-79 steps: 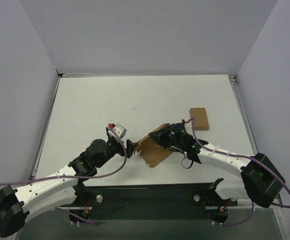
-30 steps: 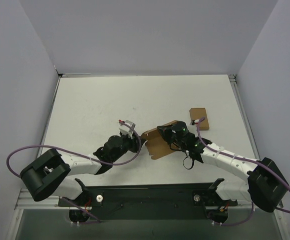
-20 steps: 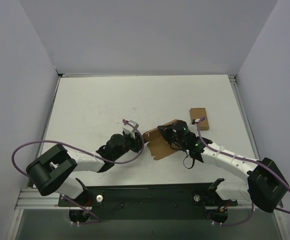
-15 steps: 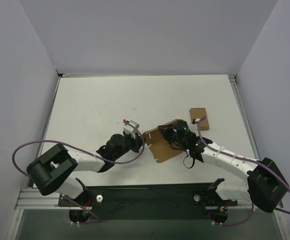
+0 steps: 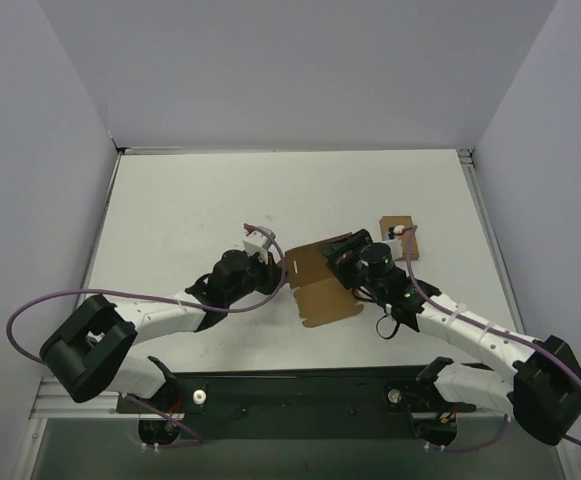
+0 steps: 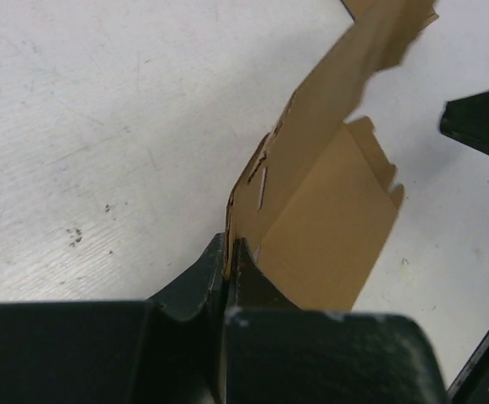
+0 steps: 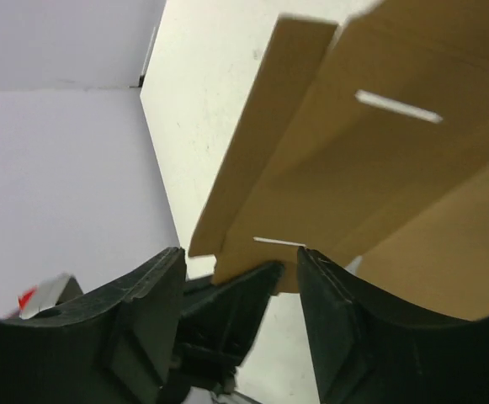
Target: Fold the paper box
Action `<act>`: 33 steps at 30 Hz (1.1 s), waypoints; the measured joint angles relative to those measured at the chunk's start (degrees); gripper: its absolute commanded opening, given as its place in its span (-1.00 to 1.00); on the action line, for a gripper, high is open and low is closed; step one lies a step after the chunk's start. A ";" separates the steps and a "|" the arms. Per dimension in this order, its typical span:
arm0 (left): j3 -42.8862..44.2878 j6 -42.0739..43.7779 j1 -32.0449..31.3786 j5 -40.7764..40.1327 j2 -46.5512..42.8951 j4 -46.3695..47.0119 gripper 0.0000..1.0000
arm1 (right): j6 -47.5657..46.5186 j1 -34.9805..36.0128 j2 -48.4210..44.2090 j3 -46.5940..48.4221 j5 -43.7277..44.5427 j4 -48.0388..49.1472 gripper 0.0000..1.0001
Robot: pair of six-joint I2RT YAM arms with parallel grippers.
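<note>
Grip swapped: left hand (image 5: 276, 278) now clamped tight on box (image 5: 325, 295) edge, right hand (image 5: 345, 252) released, jaws apart; folding looks unfinished.

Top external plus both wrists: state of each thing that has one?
paper box: partly folded, held up off the table, one panel raised.
left gripper: jaws shut on the paper box's edge.
right gripper: jaws open, nothing between them.
small cardboard rectangle: lying flat on the table.
</note>
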 measured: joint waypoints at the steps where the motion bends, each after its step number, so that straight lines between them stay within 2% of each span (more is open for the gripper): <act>1: 0.72 -0.81 0.98 0.52 -0.76 -2.56 -1.00 | -2.36 0.02 -1.57 -0.55 -0.09 0.00 0.24; 5: 3.76 -3.82 4.76 2.89 -2.95 -12.09 -1.00 | -13.53 1.79 -5.90 -1.01 0.72 -0.74 0.29; 9: 8.37 -5.99 7.21 5.79 -3.04 -22.01 -1.00 | -25.94 7.82 -6.95 0.09 3.10 -4.57 0.21; 11: 10.73 -6.80 8.02 7.69 -3.04 -26.38 -1.00 | -31.15 10.49 -5.88 1.62 3.80 -6.54 0.15; 18: 14.91 -6.49 12.66 15.30 -2.27 -36.06 -1.00 | -46.03 20.87 3.15 9.49 9.27 -10.91 0.14; 24: 15.17 -6.82 15.89 20.96 0.79 -38.91 -1.00 | -51.71 25.79 12.85 15.39 12.26 -11.67 0.13; 33: 15.17 -8.70 17.68 26.45 2.75 -39.01 -1.00 | -54.99 28.04 21.88 19.41 15.39 -13.03 0.11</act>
